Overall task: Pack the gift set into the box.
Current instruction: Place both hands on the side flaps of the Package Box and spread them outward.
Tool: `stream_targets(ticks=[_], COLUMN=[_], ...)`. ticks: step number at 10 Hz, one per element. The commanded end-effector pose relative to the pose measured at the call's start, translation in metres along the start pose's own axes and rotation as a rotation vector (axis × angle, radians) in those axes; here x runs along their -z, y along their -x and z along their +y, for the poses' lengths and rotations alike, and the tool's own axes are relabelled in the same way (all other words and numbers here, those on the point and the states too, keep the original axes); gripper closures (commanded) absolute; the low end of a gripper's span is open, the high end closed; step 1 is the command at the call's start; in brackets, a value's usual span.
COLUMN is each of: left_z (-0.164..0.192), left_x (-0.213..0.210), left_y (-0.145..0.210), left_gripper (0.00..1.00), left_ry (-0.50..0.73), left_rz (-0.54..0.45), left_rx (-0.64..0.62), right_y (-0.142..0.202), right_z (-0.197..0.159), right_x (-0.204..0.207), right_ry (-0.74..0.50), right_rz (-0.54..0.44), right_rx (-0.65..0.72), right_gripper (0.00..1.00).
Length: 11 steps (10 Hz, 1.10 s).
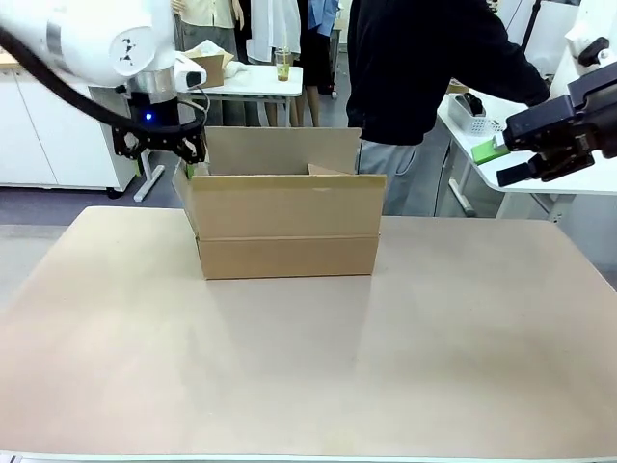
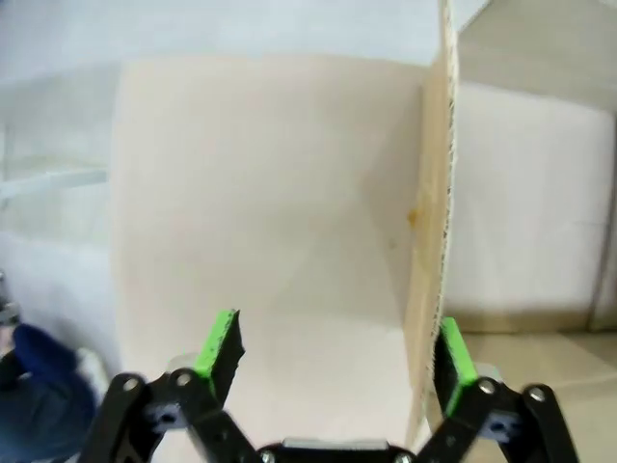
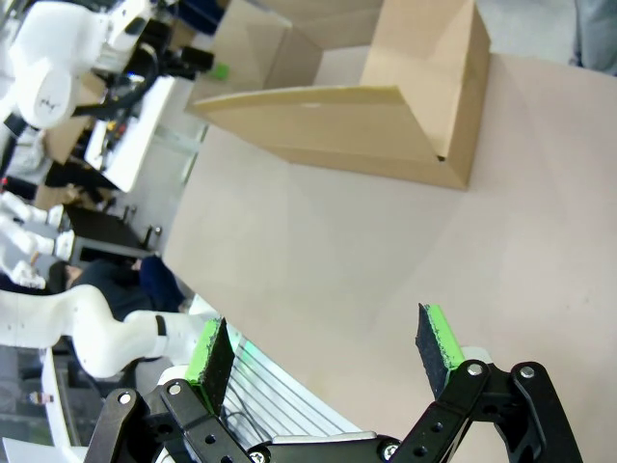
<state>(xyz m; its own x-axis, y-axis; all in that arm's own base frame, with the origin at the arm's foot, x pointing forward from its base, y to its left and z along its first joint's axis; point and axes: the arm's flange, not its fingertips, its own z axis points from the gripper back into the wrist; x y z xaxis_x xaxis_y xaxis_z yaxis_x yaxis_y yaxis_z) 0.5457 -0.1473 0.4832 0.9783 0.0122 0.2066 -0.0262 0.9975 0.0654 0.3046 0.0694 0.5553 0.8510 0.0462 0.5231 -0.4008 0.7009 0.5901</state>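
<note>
Around the box (image 1: 284, 217) flap edge, left end effector (image 2: 335, 345) is spread; right end effector (image 3: 323, 340) spread too.

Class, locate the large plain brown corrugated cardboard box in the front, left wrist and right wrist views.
Front view: the brown cardboard box sits upper centre on the table.
Left wrist view: its flap edge stands right of centre, between the pads.
Right wrist view: along the top, centre to right.
Shared landmark: the left gripper at the box's end.
</note>
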Motion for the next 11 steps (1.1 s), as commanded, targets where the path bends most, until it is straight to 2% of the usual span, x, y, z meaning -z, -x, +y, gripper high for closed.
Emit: stream_targets(ticks=[1,4,6,7,11], left_z=[0.028,0.068,0.082,0.066,0.066], left_x=[0.014,0.031,0.040,0.034,0.034], left_y=[0.011,0.011,0.013,0.002,0.002], left_gripper=[0.00,0.00,0.00,0.00,0.00], left_ry=[0.166,0.329,0.411,0.317,0.317], left_rz=[0.041,0.041,0.054,0.043,0.043], left_rx=[0.054,0.032,0.048,0.022,0.022], right_y=[-0.002,-0.002,-0.002,-0.002,0.000], right_z=[-0.001,-0.001,-0.001,-0.001,0.000], right_x=[0.001,0.001,0.001,0.001,0.000], right_ry=[-0.022,-0.022,-0.022,-0.022,0.000], right_rz=[-0.008,-0.008,-0.008,-0.008,0.000], right_rx=[-0.022,-0.022,-0.022,-0.022,0.000], right_gripper=[0.00,0.00,0.00,0.00,0.00])
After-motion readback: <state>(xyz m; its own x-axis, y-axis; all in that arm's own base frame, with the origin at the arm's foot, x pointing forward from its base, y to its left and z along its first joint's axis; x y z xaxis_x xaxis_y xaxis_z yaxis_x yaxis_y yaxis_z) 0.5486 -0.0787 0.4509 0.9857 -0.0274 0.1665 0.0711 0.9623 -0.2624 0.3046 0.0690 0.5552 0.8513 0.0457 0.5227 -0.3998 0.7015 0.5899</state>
